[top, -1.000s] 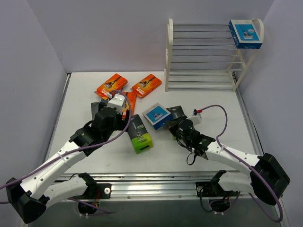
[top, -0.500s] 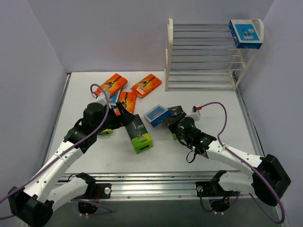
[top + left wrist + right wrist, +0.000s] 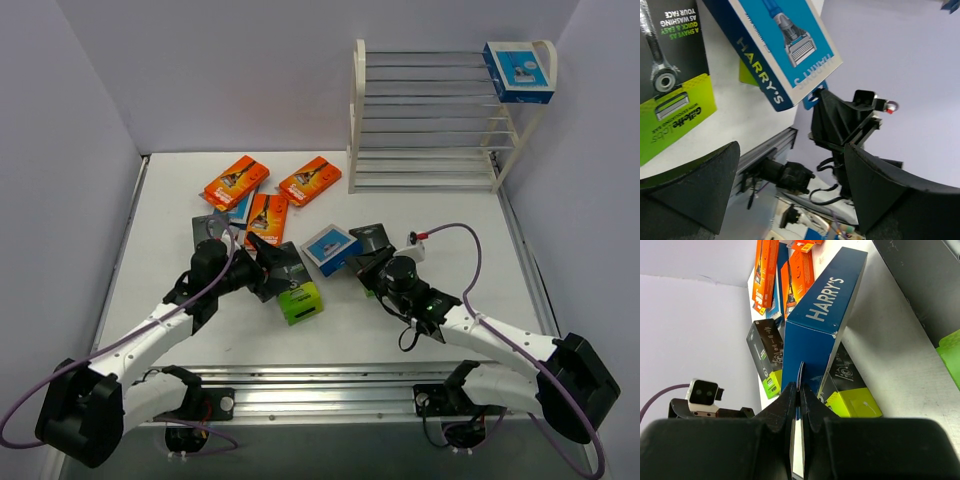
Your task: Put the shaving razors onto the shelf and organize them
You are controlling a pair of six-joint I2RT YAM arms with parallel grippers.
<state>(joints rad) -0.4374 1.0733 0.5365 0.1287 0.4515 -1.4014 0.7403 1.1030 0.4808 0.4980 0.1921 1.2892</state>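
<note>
The left arm point(image 3: 150, 335) runs low from the near-left corner toward the table's middle. The left gripper point(image 3: 268, 268) is spread wide, holding nothing. A black-and-lime Gillette Labs pack point(image 3: 297, 287) lies flat just in front of its fingers, lime end toward the near rail. Behind the gripper the orange packs point(image 3: 236, 180) lie in a loose cluster, leaving bare table point(image 3: 165, 230) along the left wall.

At centre the blue Harry's pack point(image 3: 332, 246) sits tilted, partly over a second black-and-lime pack point(image 3: 372, 238). The right arm point(image 3: 480, 335) reaches in low from the near-right corner. The right gripper point(image 3: 368, 268) is pinched tight on that blue pack's thin hang tab, at the pack's near end.

The shelf point(image 3: 356, 110) stands at the far right edge, well apart from both grippers. One blue pack point(image 3: 518, 70) rests at the right end of its top tier. Open table lies between the right arm and the shelf's foot.
</note>
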